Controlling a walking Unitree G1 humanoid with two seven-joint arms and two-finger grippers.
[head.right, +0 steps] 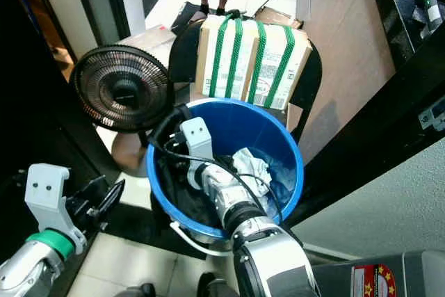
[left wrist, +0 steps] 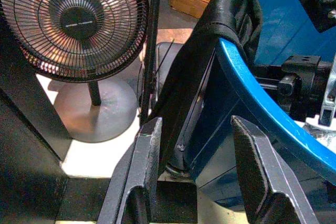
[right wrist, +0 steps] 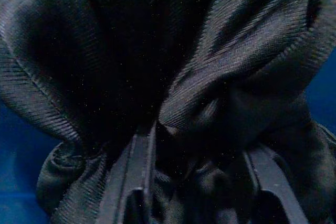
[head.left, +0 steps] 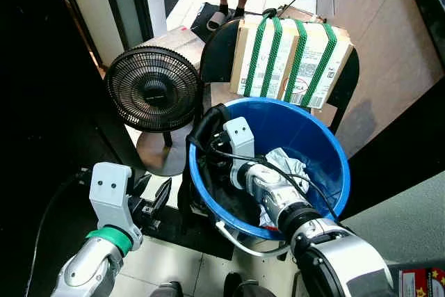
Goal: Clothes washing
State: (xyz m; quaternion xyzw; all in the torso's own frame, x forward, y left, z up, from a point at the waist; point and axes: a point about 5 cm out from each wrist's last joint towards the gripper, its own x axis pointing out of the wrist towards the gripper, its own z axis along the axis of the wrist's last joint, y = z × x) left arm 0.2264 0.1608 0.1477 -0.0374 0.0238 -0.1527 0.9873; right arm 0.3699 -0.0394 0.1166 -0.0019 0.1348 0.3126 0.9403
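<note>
Black garment (right wrist: 173,77), ribbed and bunched, lies frame-centre in blue bucket (head.left: 327,151); part drapes over the rim. Right gripper (right wrist: 197,182) spread, buried in it. Left gripper (left wrist: 202,177) spread, lower left.

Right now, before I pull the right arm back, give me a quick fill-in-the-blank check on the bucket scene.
1. The right gripper is down inside the ____ bucket.
2. Its fingers are pushed into a ____ garment.
3. Another dark cloth hangs over the bucket's ____.
4. The left gripper waits outside the bucket with its fingers ____.

Missing words: blue; black; rim; open
</note>
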